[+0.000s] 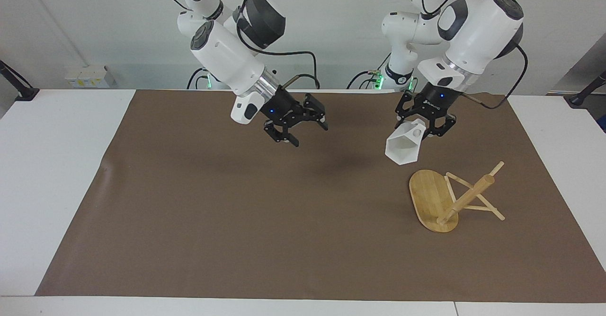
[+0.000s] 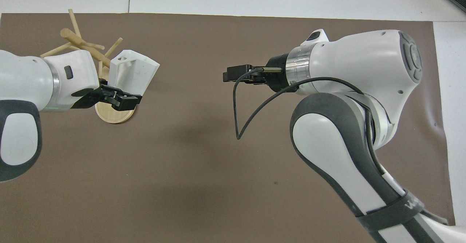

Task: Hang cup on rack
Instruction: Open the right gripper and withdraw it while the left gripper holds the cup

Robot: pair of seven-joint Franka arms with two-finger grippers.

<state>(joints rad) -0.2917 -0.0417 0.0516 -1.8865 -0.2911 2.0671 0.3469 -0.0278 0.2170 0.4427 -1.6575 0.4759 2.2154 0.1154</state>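
Observation:
The white faceted cup (image 1: pixel 402 149) (image 2: pixel 134 68) hangs in the air, mouth tilted down, with my left gripper (image 1: pixel 423 127) shut on its handle end. It is well above the mat beside the rack's base, on the side nearer the robots. The bamboo rack (image 1: pixel 466 197) (image 2: pixel 83 44) stands upright toward the left arm's end of the table. Its oval base (image 1: pixel 428 195) lies flat on the mat. My right gripper (image 1: pixel 310 135) (image 2: pixel 233 76) hangs open and holds nothing, over the middle of the mat near the robots.
A brown mat (image 1: pixel 236 202) covers most of the white table (image 1: pixel 57 164). Only the rack stands on it. Black cables (image 2: pixel 236 126) loop from the right arm's wrist.

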